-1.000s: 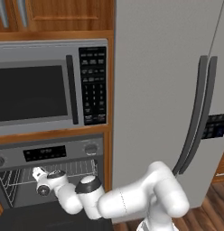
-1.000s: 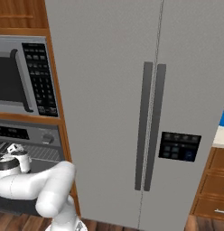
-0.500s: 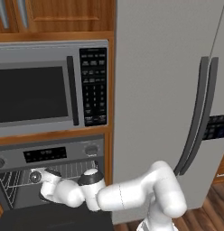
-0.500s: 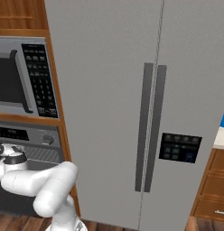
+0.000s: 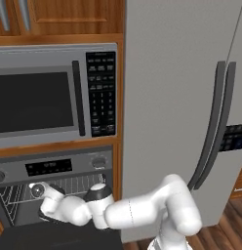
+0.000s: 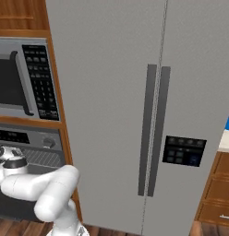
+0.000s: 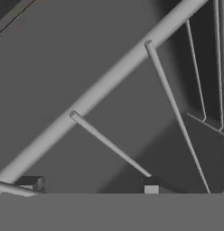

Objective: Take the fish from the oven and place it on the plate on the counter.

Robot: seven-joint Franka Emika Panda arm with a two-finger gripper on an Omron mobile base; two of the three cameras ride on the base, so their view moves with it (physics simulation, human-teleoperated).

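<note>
Reaching: white robot arm (image 5: 142, 215) goes low and left into the open cavity of the grey steel wall oven (image 5: 69, 166), under the steel microwave with keypad (image 5: 45, 97).
Claw: the claw (image 7: 91, 184) is released, its dark tips standing well apart with nothing visible between them.
Rack: grey wire oven rack (image 7: 105, 85) sits right in front of the claw. Its thick front bar runs diagonally across the hand view and thinner wires branch off it.
Fish: small silver-grey fish not made out against the rack, so I cannot tell where it lies in the oven.
Key relation: direction from claw to fish and the fish's long axis are both unknown. Judgement: get the fish between the tips before clenching.
Risk: tips are very near the wires, so clenching blind could catch the rack.
</note>
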